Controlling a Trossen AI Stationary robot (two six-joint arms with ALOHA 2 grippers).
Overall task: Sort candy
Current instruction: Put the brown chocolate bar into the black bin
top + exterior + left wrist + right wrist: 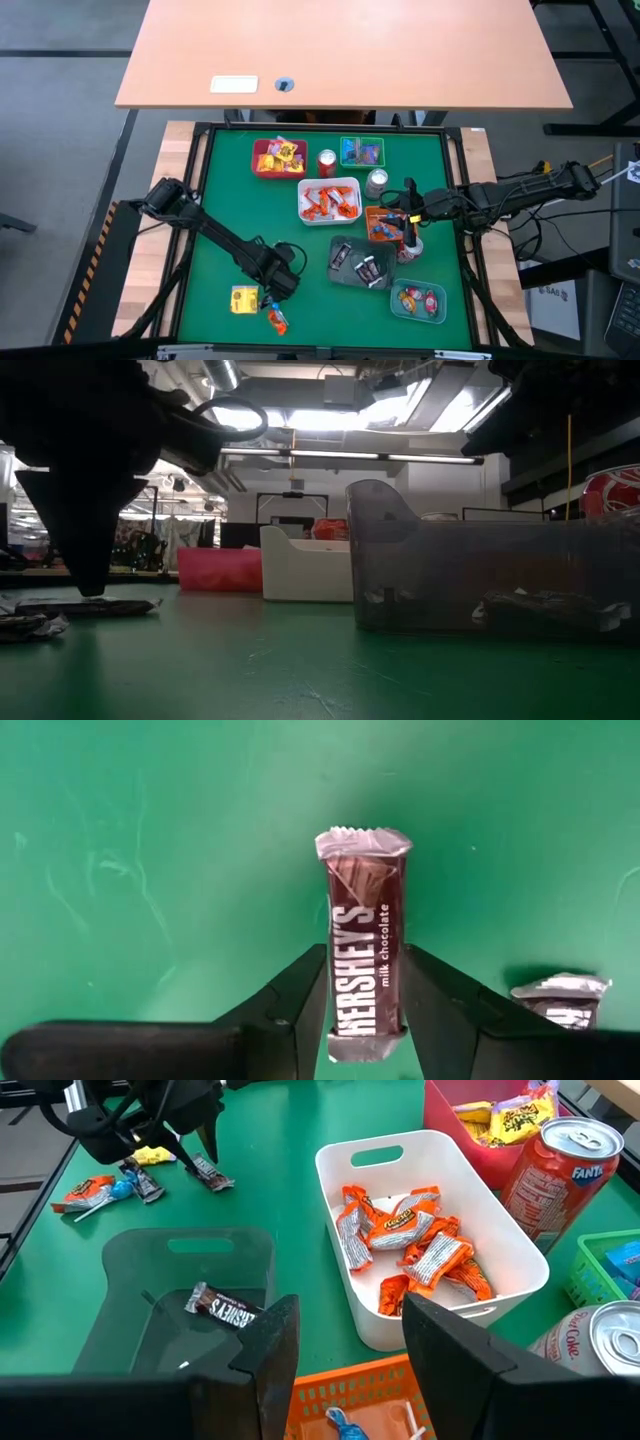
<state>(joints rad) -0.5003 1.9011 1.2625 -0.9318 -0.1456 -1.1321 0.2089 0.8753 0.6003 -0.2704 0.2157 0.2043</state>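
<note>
Chocolate is what the left gripper point(365, 1020) has its fingers at: a dark Hershey's bar point(365, 955) lying flat on the green table point(150, 870), its long axis running straight out ahead of the gripper, with one crimped silver end pointing away and the other showing between the fingers. The two dark fingers point(300, 995) are down by the bar; whether they are touching or pressing it I cannot tell. From overhead, the left arm reaches diagonally across the table's near left part, its gripper low over the mat beside a yellow candy point(243, 299) and an orange one point(277, 320). Another dark wrapped piece point(560, 1000) lies just beside.

The right gripper point(345, 1345) hangs above the orange tray point(350, 1390), fingers apart and holding nothing, its arm coming in from the right edge. Ahead of it sit a grey tray point(140, 1270) with several dark bars point(225, 1310) inside and a white tray point(340, 1160) full of orange-wrapped candy point(415, 1245).
</note>
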